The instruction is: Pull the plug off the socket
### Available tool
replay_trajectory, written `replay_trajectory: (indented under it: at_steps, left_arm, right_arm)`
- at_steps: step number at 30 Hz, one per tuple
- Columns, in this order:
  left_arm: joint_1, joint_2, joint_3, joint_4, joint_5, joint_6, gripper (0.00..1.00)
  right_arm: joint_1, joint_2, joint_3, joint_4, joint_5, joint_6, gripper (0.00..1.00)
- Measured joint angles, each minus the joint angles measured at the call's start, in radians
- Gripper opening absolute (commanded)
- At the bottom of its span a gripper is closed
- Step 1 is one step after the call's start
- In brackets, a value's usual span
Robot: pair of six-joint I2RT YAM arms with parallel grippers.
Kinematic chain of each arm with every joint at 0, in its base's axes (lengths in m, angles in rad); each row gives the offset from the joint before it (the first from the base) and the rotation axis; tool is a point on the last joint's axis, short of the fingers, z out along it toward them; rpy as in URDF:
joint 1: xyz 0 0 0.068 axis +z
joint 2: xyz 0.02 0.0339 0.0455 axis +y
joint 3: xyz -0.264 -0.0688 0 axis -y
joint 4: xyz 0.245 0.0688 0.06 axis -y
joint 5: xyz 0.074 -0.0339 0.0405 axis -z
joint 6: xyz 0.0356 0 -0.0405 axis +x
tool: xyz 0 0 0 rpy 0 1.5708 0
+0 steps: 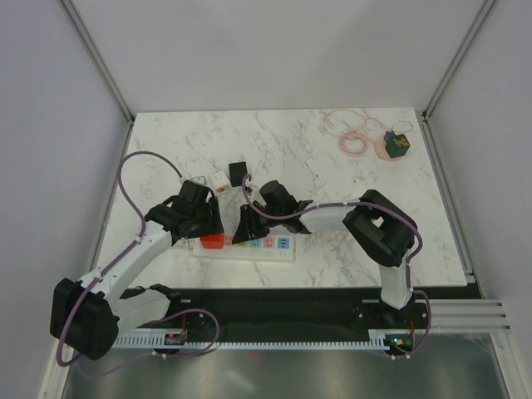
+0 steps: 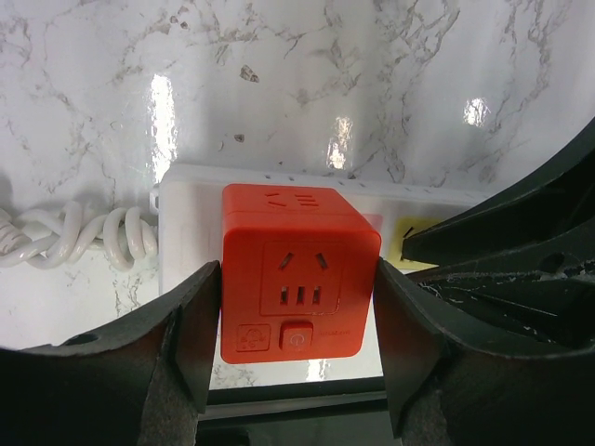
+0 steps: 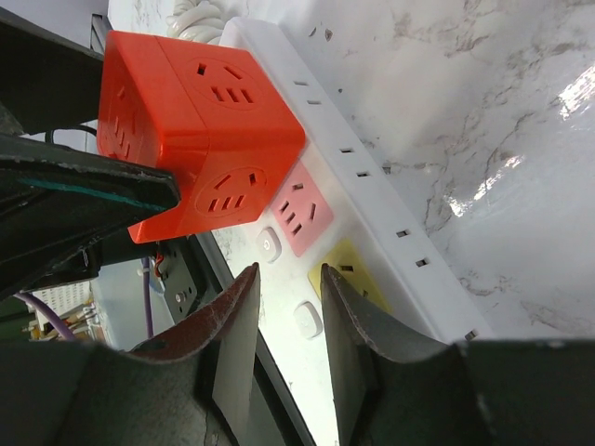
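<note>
We're looking at the socket lying flat on the marble table, close to its near edge. Its long axis runs left to right, parallel to that edge, outlets facing up. At its left end a coiled white cord leads away. The plug, a red cube, is seated on that same left end, and beside it we make out a pink outlet, then a yellow one.

For writing, we get little. The cube's near face shows outlet slots, a square power-symbol button and a small icon panel, and any lettering there is too small to read.

Now the arms. The left arm reaches up and right from its base, and the left gripper is clamped on the cube, with its fingers pressed against both side faces. The right arm folds at the elbow and stretches leftward. The right gripper hangs over the strip just right of the cube, jaws a narrow gap apart with nothing between them.
</note>
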Motion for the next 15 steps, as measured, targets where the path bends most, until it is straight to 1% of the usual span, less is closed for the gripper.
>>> replay_trajectory:
  at_steps: [3, 9, 13, 15]
  left_arm:
    - [0.000, 0.025, 0.020, -0.010, -0.006, 0.000, 0.02]
    - [-0.002, 0.024, 0.035, -0.031, -0.010, 0.001, 0.02]
    - [-0.001, 0.023, 0.079, -0.063, -0.017, 0.000, 0.02]
    - [-0.002, 0.017, 0.100, -0.053, -0.013, -0.001, 0.02]
  right_arm:
    - [0.000, 0.000, 0.000, 0.001, -0.001, 0.000, 0.42]
    - [0.000, 0.000, -0.005, 0.010, -0.002, 0.004, 0.42]
    - [-0.001, 0.002, -0.005, 0.014, -0.004, 0.006, 0.42]
    - [-0.001, 0.002, -0.005, 0.015, -0.004, 0.006, 0.42]
